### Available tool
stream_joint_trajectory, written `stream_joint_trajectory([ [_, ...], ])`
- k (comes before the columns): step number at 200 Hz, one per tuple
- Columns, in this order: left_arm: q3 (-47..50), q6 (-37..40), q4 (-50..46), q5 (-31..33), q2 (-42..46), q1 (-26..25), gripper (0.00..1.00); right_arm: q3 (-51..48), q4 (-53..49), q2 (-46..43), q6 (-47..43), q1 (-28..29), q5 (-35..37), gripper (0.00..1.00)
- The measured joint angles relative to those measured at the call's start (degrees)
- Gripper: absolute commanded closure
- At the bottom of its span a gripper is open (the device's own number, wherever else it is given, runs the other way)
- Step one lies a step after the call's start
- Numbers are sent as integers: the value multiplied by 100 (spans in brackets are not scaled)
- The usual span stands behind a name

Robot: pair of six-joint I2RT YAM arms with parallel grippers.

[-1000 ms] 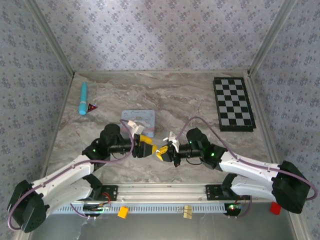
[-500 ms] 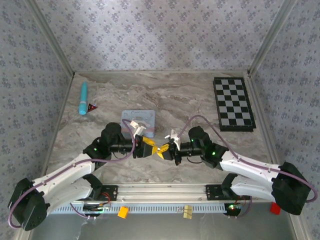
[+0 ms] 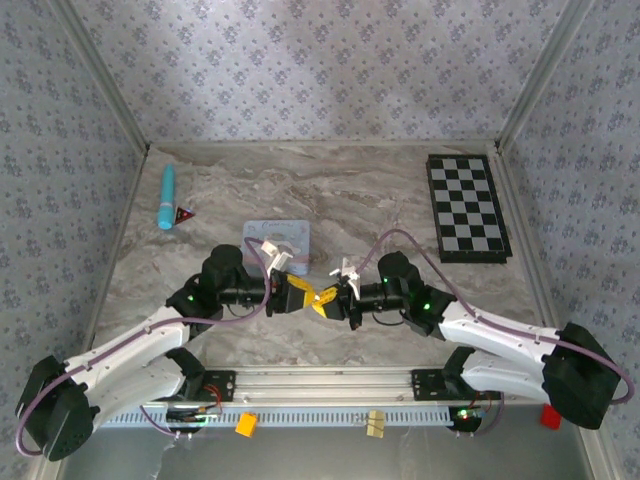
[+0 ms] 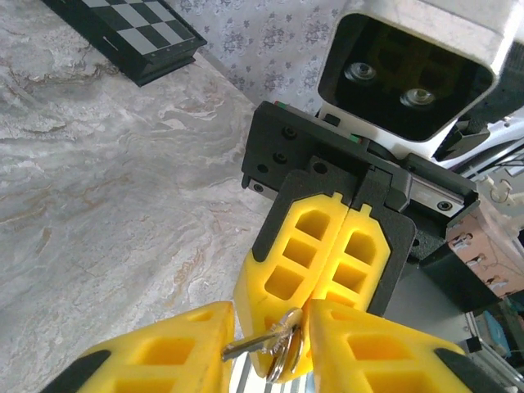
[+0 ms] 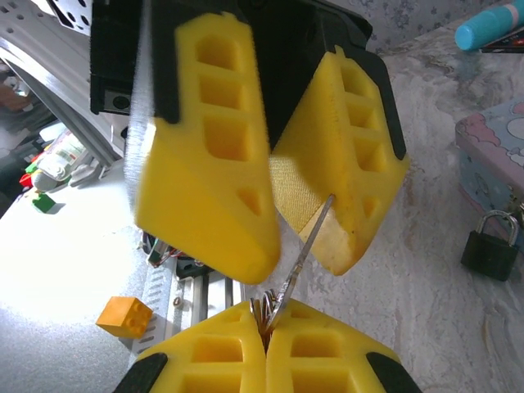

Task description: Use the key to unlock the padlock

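Right gripper [image 5: 264, 315] clamped the key [image 5: 311, 233], left gripper [image 5: 296, 266] stood apart around it; the padlock [image 5: 491, 250] lay unopened, insertion not yet begun.

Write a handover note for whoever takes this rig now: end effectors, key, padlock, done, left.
Right end effector: shut on the ring of the small silver metal key.
Left end effector: open, fingers either side of the key blade, not clamped.
Small black padlock: upright on the marbled tabletop beside the light-blue cartoon tin, shackle looks closed, untouched.
Done: key lifted. Left: settle the grip, insert key, turn, open shackle.
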State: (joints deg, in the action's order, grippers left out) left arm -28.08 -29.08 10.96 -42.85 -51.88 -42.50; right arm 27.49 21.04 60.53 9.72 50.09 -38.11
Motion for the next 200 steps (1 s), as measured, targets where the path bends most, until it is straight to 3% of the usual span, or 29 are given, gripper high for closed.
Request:
stream_joint_trajectory([
  [53,-59,11,-13,4,0,-2,89,0,59,87,98,-63,-120,100],
  [61,-79,9,-28,17,0,-2,91,0,59,94,111,-83,-118,87],
  [93,-168,55,-157,404,39,-28,100,-22,-17,39,192,-210,144,19],
  [101,-205,63,-286,640,90,-28,100,-87,-37,-74,210,-269,313,9],
  [128,-435,76,-809,1641,247,-28,100,-498,-66,-728,232,-382,1189,9],
  [146,-734,-44,-1281,2616,251,-28,100,-671,42,-940,210,-245,1974,1],
  [171,-1141,-468,-1908,3834,90,-33,100,-852,743,-743,-227,839,3620,1],
  [185,-1193,-769,-2059,4205,0,-37,100,-861,1290,-332,-597,1504,4503,5],
  [200,-1193,-1110,-2216,4461,-72,-39,100,-833,1829,243,-929,1832,5224,9],
])
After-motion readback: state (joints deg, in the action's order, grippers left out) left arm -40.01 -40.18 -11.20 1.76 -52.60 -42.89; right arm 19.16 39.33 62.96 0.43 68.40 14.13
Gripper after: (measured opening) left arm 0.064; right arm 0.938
